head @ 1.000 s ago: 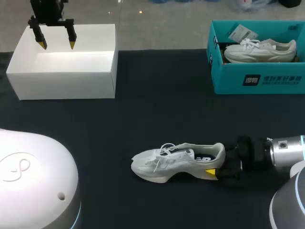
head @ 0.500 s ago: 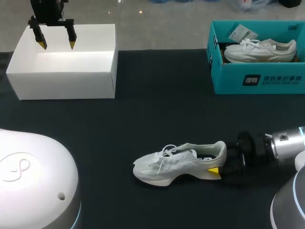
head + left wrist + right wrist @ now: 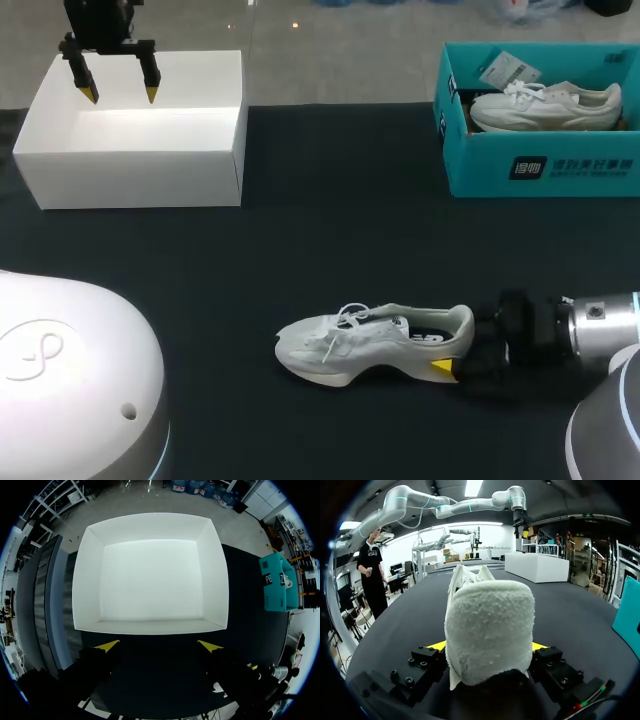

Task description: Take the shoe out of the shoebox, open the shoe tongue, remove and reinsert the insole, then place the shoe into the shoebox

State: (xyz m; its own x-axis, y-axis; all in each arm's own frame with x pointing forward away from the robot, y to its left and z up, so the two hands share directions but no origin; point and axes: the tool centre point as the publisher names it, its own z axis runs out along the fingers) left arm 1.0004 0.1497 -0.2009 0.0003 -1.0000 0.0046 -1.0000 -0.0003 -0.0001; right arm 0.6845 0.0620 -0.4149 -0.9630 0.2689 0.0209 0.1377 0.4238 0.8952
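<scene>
now, head view: the shoe [image 3: 375,343] lies on its sole on the dark table [image 3: 330,230], near the front edge, with its toe to my left and its heel in the right gripper [image 3: 455,365]. one yellow tip shows against the near side of the heel; the far one is hidden. the teal shoebox [image 3: 540,170] sits well apart at the far right, with a second shoe [image 3: 545,105] in it. the left gripper [image 3: 115,85] hangs over the white box [image 3: 140,160] at the far left, well apart from the shoe.

left wrist view: the left gripper [image 3: 158,646] has its tips wide apart with nothing between them. the white box [image 3: 150,626] is just ahead.

right wrist view: the right gripper [image 3: 489,647] is clamped on the shoe [image 3: 490,625] at the padded heel, a yellow pad on each side.

risks, as judged:
- the hold is low on the heel only, so the heel may fold and the shoe may twist or slip out when lifted or pushed.
- the toe may drag on the table and swing the shoe round.
- the loose laces [image 3: 345,318] could snag when the tongue is pulled.
- the left arm has a long reach across, so a mistimed approach could knock the shoe.
</scene>
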